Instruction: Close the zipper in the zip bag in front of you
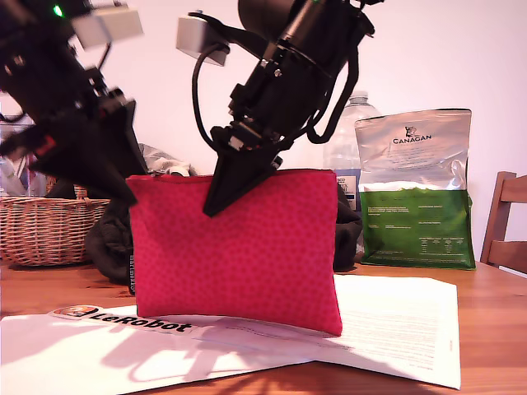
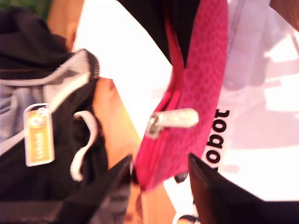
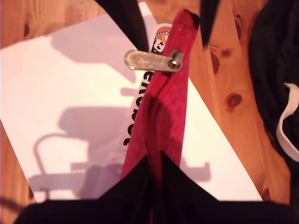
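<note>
Bright warm light, white paper (image 2: pixel 135 56) glaring, hard arm shadows, blurred first wrist view

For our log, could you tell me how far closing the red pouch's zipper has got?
Done: my second gripper is shut on the flat red fabric zip bag at its top edge, holding it upright. In hand: my first gripper, open, straddles the end by the silver metal pull tab. Left, it seems: gripping the tab and drawing the zipper shut.
</note>
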`<action>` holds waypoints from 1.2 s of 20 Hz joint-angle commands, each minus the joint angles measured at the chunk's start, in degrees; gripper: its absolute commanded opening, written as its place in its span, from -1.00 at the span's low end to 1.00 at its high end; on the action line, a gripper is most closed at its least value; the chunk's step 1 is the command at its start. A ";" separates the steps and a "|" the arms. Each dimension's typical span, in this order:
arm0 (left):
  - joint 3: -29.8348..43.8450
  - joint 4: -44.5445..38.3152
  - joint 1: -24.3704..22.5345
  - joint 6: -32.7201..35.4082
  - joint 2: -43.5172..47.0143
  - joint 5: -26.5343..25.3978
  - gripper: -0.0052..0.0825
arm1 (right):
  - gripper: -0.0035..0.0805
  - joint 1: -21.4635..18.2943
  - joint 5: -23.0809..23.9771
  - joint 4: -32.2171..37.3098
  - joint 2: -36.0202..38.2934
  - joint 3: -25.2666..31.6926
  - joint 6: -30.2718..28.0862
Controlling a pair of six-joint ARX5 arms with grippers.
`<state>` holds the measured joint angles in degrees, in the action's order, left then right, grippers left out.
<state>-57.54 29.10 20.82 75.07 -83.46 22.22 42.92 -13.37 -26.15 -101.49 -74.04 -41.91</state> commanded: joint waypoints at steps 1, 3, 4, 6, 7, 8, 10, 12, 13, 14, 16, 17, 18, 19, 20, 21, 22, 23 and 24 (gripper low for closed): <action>0.00 -0.98 0.90 0.13 -0.52 0.39 -0.53 | -0.95 0.57 0.48 0.59 -0.22 0.00 -0.37; -0.02 -1.57 1.38 -0.07 -0.42 0.42 -0.70 | -0.95 0.57 0.50 0.70 -0.22 0.00 -0.61; -0.02 -1.42 1.38 -0.11 -0.42 0.37 -0.84 | -0.95 0.55 0.52 0.68 -0.22 0.00 -0.61; -0.02 -0.26 1.40 -1.38 -0.42 0.22 -0.93 | -0.95 0.55 1.31 0.59 -0.22 0.00 -0.59; -0.02 0.20 1.42 -2.01 -0.42 0.07 -0.93 | -0.95 0.55 2.05 0.57 -0.22 0.00 -0.57; -0.04 0.63 1.42 -3.52 -0.42 -0.28 -0.93 | -0.95 0.55 2.47 0.57 -0.22 0.00 -0.55; -0.20 1.44 1.42 -6.14 -0.42 -0.94 -0.93 | -0.92 0.55 2.49 0.59 -0.22 0.00 -0.15; -0.33 1.49 1.44 -8.44 -0.31 -0.85 -0.93 | -0.72 0.55 3.43 0.61 0.26 -0.02 -0.15; -0.35 1.51 1.64 -8.98 -0.31 -0.87 -0.93 | -0.62 0.57 3.48 0.57 0.68 -0.02 -0.15; -0.35 1.57 1.75 -9.18 -0.31 -0.87 -0.93 | -0.56 0.57 3.45 0.52 1.42 -0.02 -0.15; -0.35 2.03 1.75 -9.68 -0.26 -0.90 -0.93 | -0.53 0.59 3.45 0.72 3.26 -0.02 -0.15; -0.35 2.38 1.75 -9.73 -0.26 -0.90 -0.93 | -0.53 0.57 3.45 0.74 4.37 -0.02 -0.15; -0.35 2.60 1.75 -10.27 -0.26 -0.92 -0.93 | -0.53 0.57 3.45 0.46 5.46 -0.02 0.09; -0.35 2.58 1.75 -10.88 -0.24 -1.14 -0.93 | -0.53 0.57 3.43 -0.33 6.60 -0.02 1.49; -0.35 2.54 1.77 -12.55 -0.15 -1.70 -0.93 | -0.53 0.59 3.13 -1.14 7.63 -0.02 4.37; -0.35 2.51 1.86 -14.29 -0.11 -1.99 -0.93 | -0.53 0.74 2.97 -1.90 8.50 -0.02 7.23; -0.37 2.51 2.05 -16.00 -0.09 -2.25 -0.93 | -0.53 1.14 2.95 -2.34 9.18 -0.04 11.78; -0.42 2.54 2.27 -17.73 -0.09 -2.84 -0.93 | -0.53 1.66 2.89 -2.67 9.66 -0.07 16.63; -0.48 2.54 2.62 -19.80 -0.09 -3.43 -0.93 | -0.53 2.19 2.89 -3.10 9.94 -0.09 21.70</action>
<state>-58.06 31.29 23.22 58.26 -83.48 19.16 44.07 -10.11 -28.84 -90.13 -74.13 -24.10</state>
